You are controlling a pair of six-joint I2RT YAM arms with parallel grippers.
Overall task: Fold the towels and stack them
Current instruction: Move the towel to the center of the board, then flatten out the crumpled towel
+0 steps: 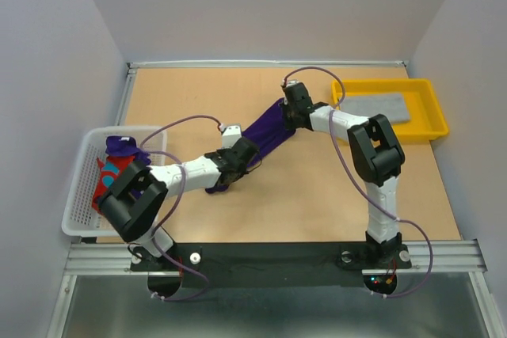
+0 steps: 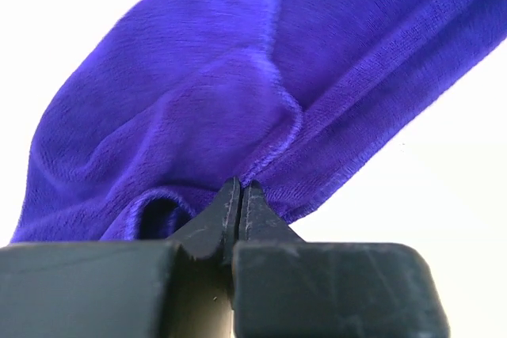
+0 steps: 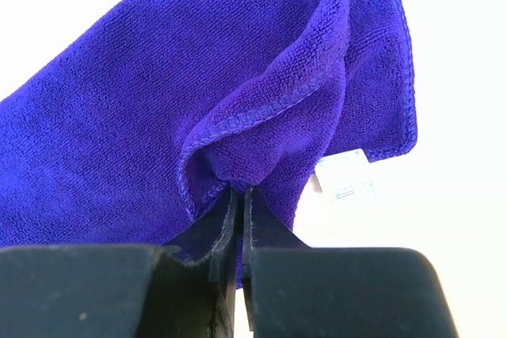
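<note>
Wood table (image 1: 238,219), grey walls on three sides. Strung diag. across mid-table btwn both arms: purple towel (image 1: 268,131), bunched into a narrow band. The L gripper (image 2: 240,187) is pinched tight on its lower-left end. The R gripper (image 3: 240,193) is pinched tight on a gathered fold by the stitched hem (image 3: 261,108), white label (image 3: 344,176) just beside. Bare wood shows near-side of towel, up to arm bases. Far-right edge: yellow tray (image 1: 434,116) w/ grey towel (image 1: 379,107) lying flat. Left edge: white basket (image 1: 79,195) w/ red towel (image 1: 111,176) + second purple towel (image 1: 123,146).
</note>
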